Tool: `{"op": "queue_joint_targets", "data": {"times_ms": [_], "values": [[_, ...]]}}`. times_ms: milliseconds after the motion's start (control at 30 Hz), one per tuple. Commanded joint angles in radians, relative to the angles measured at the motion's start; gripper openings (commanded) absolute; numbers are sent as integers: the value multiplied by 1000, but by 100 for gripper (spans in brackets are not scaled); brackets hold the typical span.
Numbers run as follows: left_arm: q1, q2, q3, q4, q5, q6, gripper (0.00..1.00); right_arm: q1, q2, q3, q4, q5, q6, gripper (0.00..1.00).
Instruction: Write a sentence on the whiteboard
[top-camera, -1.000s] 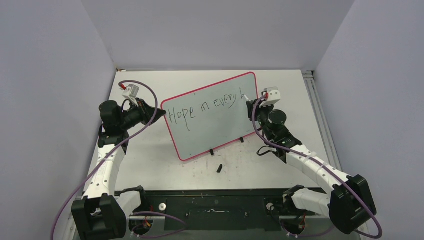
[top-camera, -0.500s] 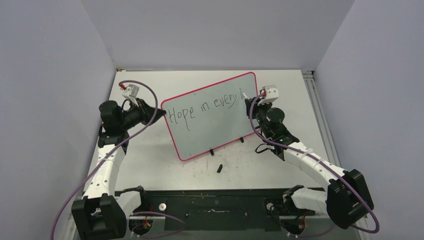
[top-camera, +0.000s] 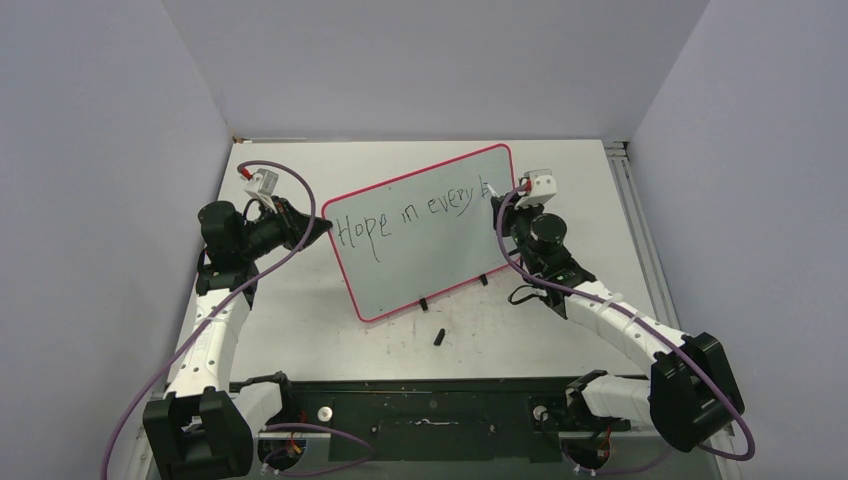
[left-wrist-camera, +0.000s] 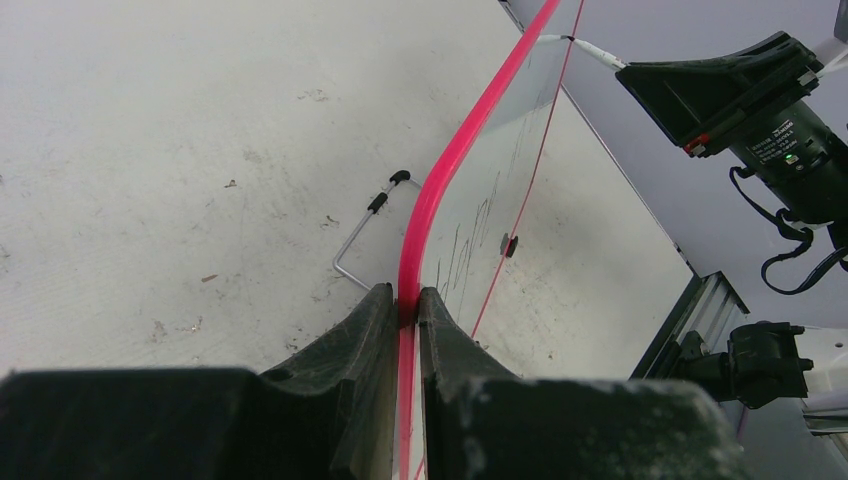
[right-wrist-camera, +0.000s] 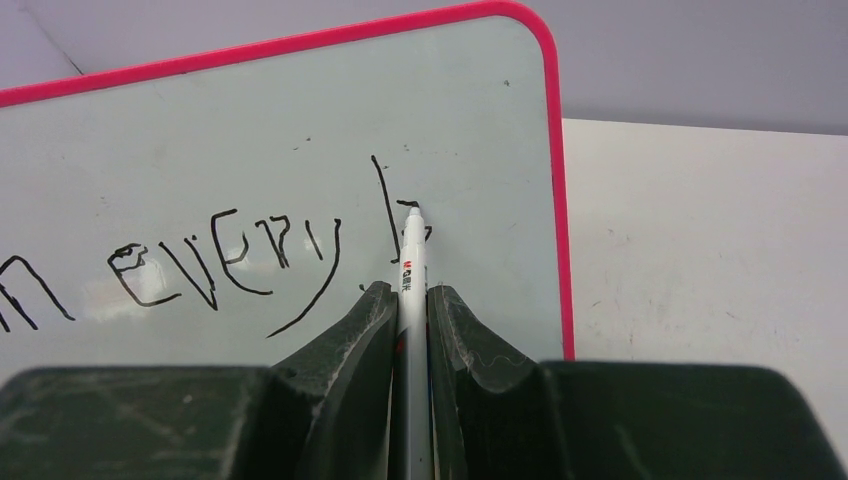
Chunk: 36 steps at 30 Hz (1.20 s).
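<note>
The whiteboard (top-camera: 420, 265) stands tilted mid-table, pale and glossy with a red-pink rim (left-wrist-camera: 450, 165). On it the sentence (top-camera: 410, 215) reads "Hope in every b" in black. My left gripper (top-camera: 322, 228) is shut on the board's left edge, the rim pinched between its fingertips (left-wrist-camera: 408, 295). My right gripper (right-wrist-camera: 408, 292) is shut on a white pen (right-wrist-camera: 410, 260). The pen's tip touches the board (right-wrist-camera: 250, 130) at the bowl of the "b" (right-wrist-camera: 395, 215), near the right rim. In the top view that gripper (top-camera: 500, 205) sits at the board's upper right.
A small black pen cap (top-camera: 439, 336) lies on the table in front of the board. Black feet (top-camera: 423, 304) and a wire stand (left-wrist-camera: 365, 225) prop the board. A metal rail (top-camera: 625, 190) runs along the table's right edge. Grey walls enclose three sides.
The right gripper has shifted slightly with the pen, and the lone upright stroke after "every" now has a bowl, reading as "b". The left arm has not moved.
</note>
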<state>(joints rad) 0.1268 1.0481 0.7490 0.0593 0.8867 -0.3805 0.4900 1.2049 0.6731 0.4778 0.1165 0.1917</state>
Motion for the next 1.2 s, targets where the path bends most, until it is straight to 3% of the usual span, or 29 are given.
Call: {"op": "queue_joint_targets", "data": {"times_ms": [0,700,1167], "values": [[-9,-3,30,-32,1,17,0,-11,-14,24,33,36,-4,5],[-9,-8,27,-27,4,14,0,-11,-68,-69,-56,15,32,5],[-8,-7,27,-28,4,14,0,-13,-25,15,5,20,14,5]]}}
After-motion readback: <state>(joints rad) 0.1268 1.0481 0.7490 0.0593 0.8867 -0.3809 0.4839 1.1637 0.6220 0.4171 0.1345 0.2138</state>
